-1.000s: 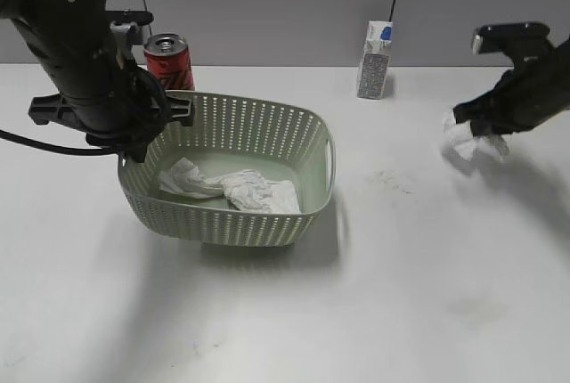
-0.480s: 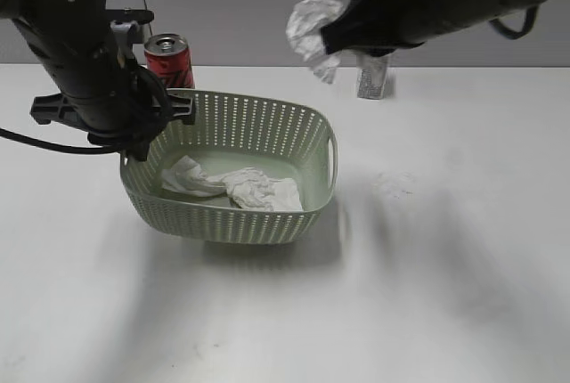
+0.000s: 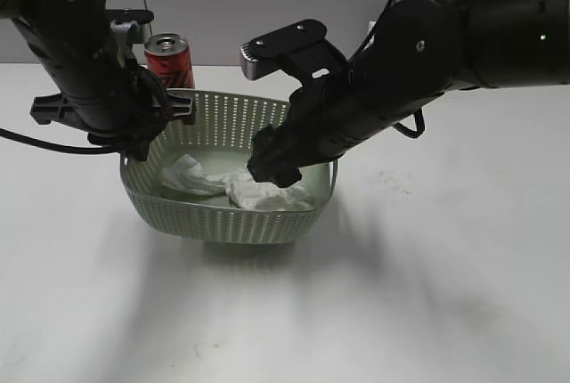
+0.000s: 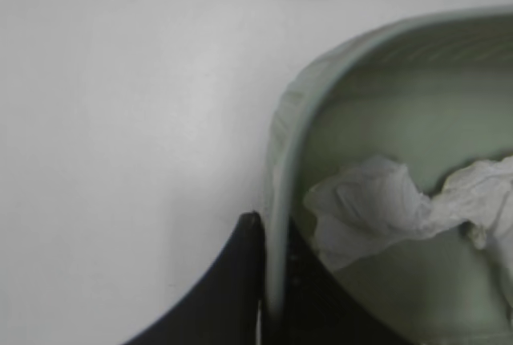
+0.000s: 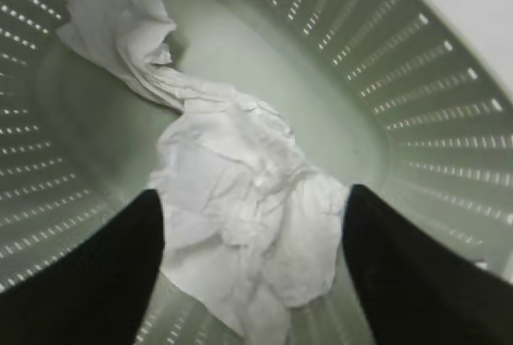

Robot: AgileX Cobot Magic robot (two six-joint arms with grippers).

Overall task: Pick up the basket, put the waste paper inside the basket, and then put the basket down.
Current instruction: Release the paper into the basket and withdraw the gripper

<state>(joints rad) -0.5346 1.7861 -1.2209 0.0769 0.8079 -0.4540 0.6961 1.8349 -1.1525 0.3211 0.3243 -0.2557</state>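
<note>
The pale green basket (image 3: 223, 215) is held slightly tilted just above the table. My left gripper (image 3: 140, 145) is shut on its left rim, one finger outside and one inside, as the left wrist view shows (image 4: 272, 281) on the rim (image 4: 280, 160). Crumpled white waste paper (image 3: 191, 176) lies inside the basket. My right gripper (image 3: 272, 169) reaches down into the basket's right half. In the right wrist view its fingers (image 5: 252, 273) are open, with a wad of paper (image 5: 240, 200) lying loose between them on the basket floor (image 5: 417, 104). Paper also shows in the left wrist view (image 4: 369, 209).
A red drink can (image 3: 167, 58) stands right behind the basket's far left corner. The right arm hides the small carton at the back. A grey wall runs along the table's far edge. White tabletop (image 3: 445, 294) stretches in front and to the right.
My right arm swung in from the right with a paper wad, passed above the basket and came down into it. Its fingers are now open and the wad lies in the basket. The left arm held still.
</note>
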